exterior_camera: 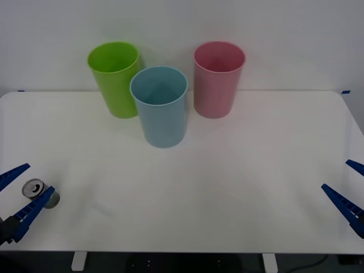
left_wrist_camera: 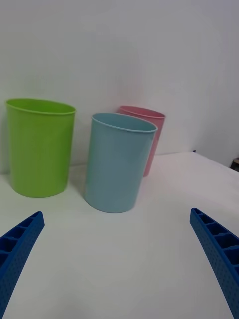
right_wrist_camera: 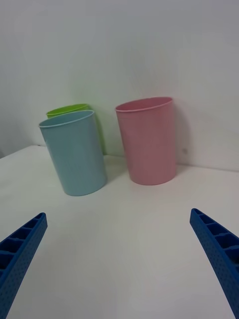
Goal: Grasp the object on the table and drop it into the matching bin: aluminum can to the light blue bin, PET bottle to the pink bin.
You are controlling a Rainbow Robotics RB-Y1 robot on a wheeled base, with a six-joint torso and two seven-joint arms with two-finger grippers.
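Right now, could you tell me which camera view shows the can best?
The front view: the can stands upright on the table near the left edge, below the open left gripper's fingers. Both wrist views face the bins instead.

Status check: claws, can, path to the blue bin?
Left claw open, above the aluminum can at table's near-left corner. Right claw open, idle at right edge. Light blue bin upright, path unobstructed.

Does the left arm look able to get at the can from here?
Probably yes: the can stands upright below the open left gripper's fingers at the table's near left corner, nothing in between.
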